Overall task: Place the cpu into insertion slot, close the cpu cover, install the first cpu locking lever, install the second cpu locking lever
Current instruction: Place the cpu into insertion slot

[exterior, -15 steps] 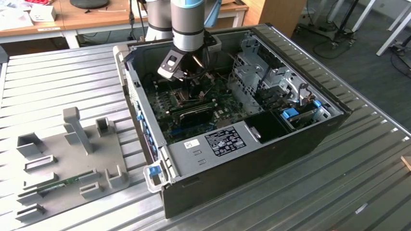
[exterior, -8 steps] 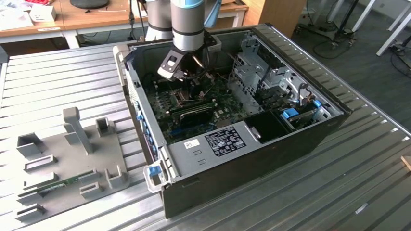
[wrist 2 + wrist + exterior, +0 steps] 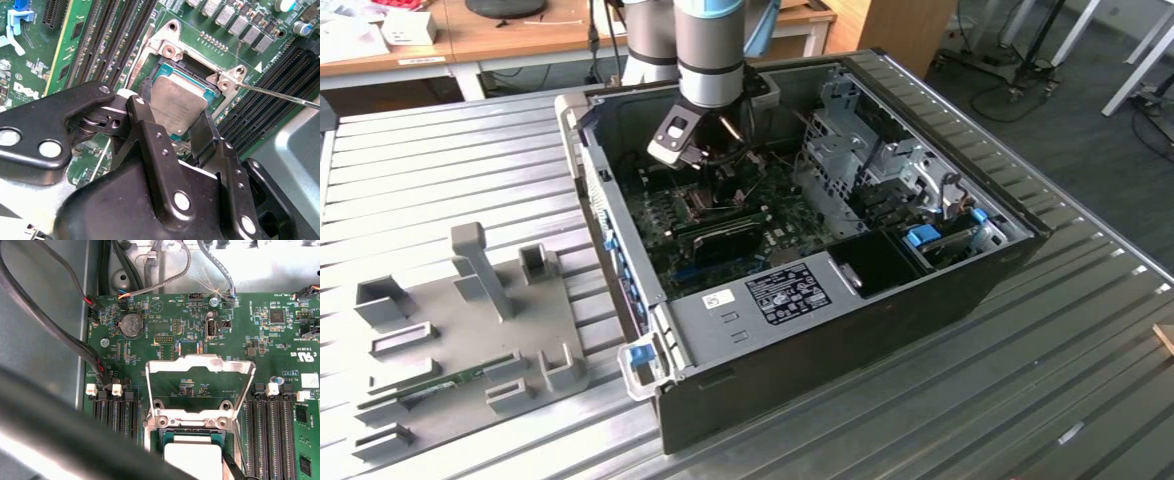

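Note:
In the second wrist view the cpu (image 3: 177, 100), a silvery square with a green edge, lies in the insertion slot (image 3: 161, 66) on the green motherboard. My gripper (image 3: 172, 112) has its two black fingers (image 3: 145, 130) against the cpu's opposite sides, shut on it. The first wrist view shows the cpu (image 3: 192, 456) in the slot (image 3: 192, 422), with the cpu cover (image 3: 200, 365) swung open and standing up behind it. A thin locking lever (image 3: 280, 95) sticks out beside the slot. In the exterior view the gripper (image 3: 707, 170) reaches down into the open computer case (image 3: 854, 300).
Long black memory slots (image 3: 100, 45) flank the socket on both sides. Cables (image 3: 65, 335) run along the board's edge by the case wall. On the metal table at the exterior view's left lies a grey fixture plate (image 3: 467, 330) with upright holders.

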Controlling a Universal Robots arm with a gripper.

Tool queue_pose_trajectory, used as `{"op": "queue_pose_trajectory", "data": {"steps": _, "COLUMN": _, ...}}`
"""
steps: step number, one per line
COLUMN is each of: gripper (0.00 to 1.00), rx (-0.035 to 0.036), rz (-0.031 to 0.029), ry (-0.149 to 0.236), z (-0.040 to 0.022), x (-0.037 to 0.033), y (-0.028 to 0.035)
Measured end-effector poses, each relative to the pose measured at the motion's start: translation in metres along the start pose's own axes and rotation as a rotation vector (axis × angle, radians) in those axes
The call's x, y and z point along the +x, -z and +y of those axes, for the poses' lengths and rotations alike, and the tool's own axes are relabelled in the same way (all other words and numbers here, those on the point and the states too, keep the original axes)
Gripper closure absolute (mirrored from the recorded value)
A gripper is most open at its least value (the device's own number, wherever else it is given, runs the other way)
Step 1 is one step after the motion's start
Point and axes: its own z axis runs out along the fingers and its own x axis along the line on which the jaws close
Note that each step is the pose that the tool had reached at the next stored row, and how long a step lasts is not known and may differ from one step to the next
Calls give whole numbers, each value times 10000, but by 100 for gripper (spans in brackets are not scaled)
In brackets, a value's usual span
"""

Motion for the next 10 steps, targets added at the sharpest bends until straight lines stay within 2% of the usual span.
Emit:
{"op": "queue_pose_trajectory", "data": {"steps": 6, "gripper": 45, "rx": -12, "rz": 17, "ry": -1, "z": 2, "x": 3, "y": -7}}
{"op": "queue_pose_trajectory", "data": {"steps": 7, "gripper": 39, "rx": -7, "rz": 12, "ry": 0, "z": 1, "x": 3, "y": -6}}
{"op": "queue_pose_trajectory", "data": {"steps": 10, "gripper": 39, "rx": -1, "rz": 2, "ry": 0, "z": 0, "x": 1, "y": -3}}
